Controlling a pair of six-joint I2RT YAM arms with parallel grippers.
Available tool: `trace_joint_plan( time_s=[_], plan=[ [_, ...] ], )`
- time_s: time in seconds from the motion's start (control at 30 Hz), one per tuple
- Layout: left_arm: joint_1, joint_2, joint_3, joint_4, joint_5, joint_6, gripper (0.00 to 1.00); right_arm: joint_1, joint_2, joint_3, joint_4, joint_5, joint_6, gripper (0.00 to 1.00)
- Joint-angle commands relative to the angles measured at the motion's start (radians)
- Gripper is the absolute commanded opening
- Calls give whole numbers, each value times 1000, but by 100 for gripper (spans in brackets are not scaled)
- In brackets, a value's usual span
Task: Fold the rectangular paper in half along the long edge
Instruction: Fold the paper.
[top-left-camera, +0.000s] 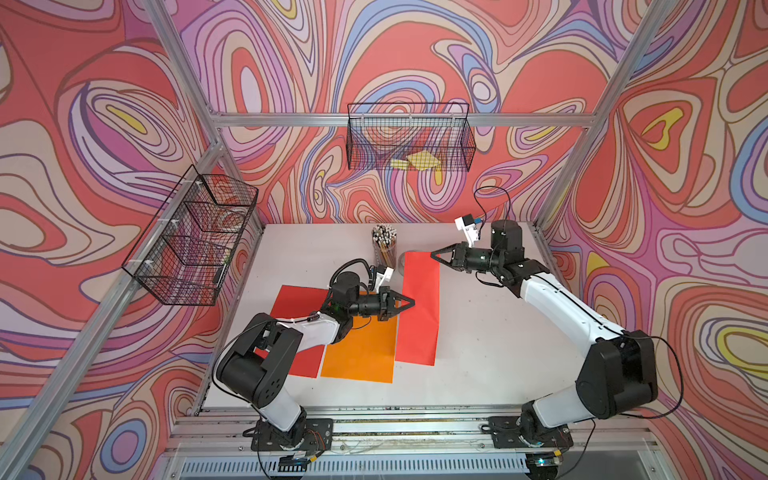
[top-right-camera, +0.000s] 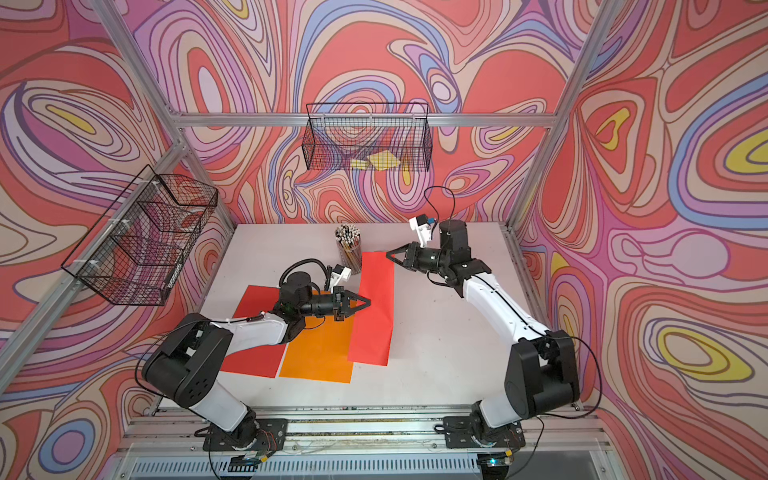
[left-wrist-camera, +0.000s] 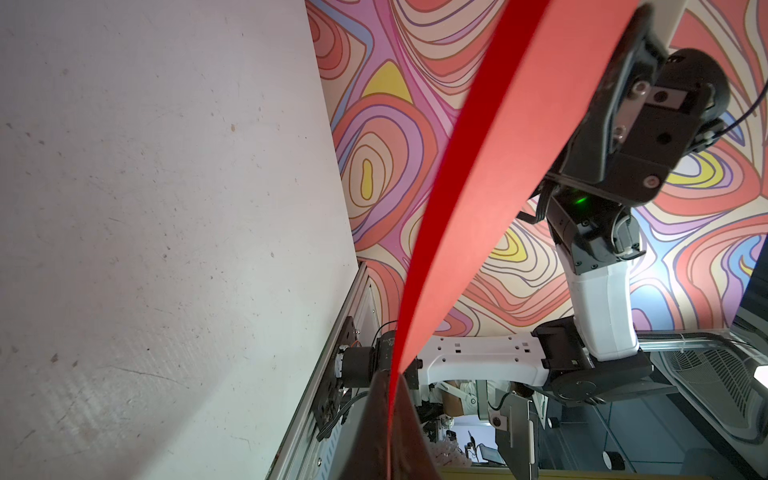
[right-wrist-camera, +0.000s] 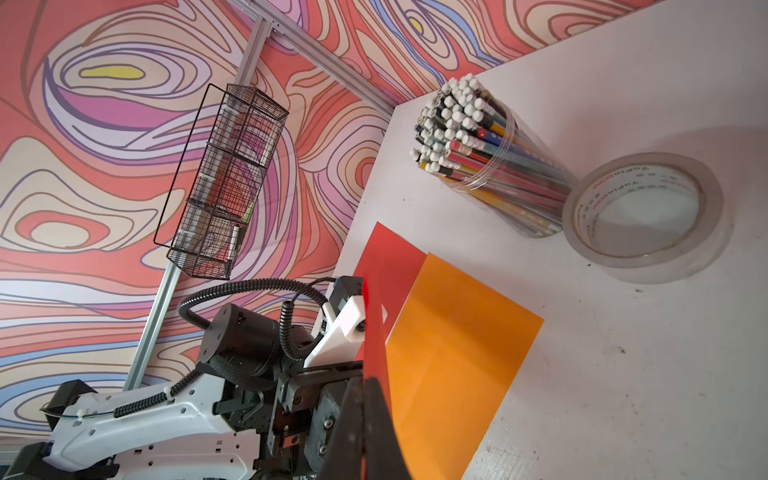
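- Left end effector (top-left-camera: 411, 302) is clamped on the red paper (top-left-camera: 419, 324) at one long edge.
- Right end effector (top-left-camera: 433, 253) pinches its far corner (near the pencil jar (top-left-camera: 384, 247)).
- The paper spans between them, one edge over an orange sheet (top-left-camera: 361, 353) lying on the bench (top-left-camera: 498, 332).

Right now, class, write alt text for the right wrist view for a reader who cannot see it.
The right gripper, shut, pinches the edge of a red paper seen edge-on. Beyond it an orange sheet lies on the white table, with a pencil jar beside a tape roll.
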Motion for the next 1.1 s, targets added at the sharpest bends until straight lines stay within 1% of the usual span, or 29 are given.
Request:
trace_joint_plan(
  time_s=[0.0,0.07,0.1,0.13,0.2,0.23,0.37,0.43,0.53,0.6,0.67,0.77,0.93,1.07],
  plan=[
    [-5,-8,-5,0,13,8,5,-5,2,-1,15,2,-1,29],
    [-5,-7,-1,3,9,4,5,-4,-4,-22,9,-4,-3,46],
    [-5,-8,1,5,6,2,5,-5,-8,-40,19,-14,1,61],
    [-5,-7,5,6,6,0,5,-4,-13,-62,39,-27,12,67],
    [-5,-7,13,2,5,-2,5,-5,-28,-113,83,-42,37,76],
    [-5,-7,18,-1,6,-2,5,-4,-38,-137,97,-47,44,77],
    [-5,-5,30,-9,8,-3,5,-5,-77,-229,145,-61,74,76],
    [-5,-3,36,-13,6,-2,5,-4,-104,-280,182,-71,98,75],
    [-5,6,46,-17,5,-2,5,-1,-141,-361,276,-100,170,68],
    [-5,14,50,-16,4,-3,5,4,-159,-413,328,-107,205,66],
    [-5,23,54,-7,6,-8,5,11,-172,-449,344,-110,217,60],
    [-5,31,55,4,6,-14,5,25,-190,-491,391,-120,245,55],
    [-5,44,57,19,7,-23,5,54,-206,-508,385,-113,247,47],
    [-5,48,58,32,8,-31,5,66,-218,-526,387,-104,248,37]
  ],
)
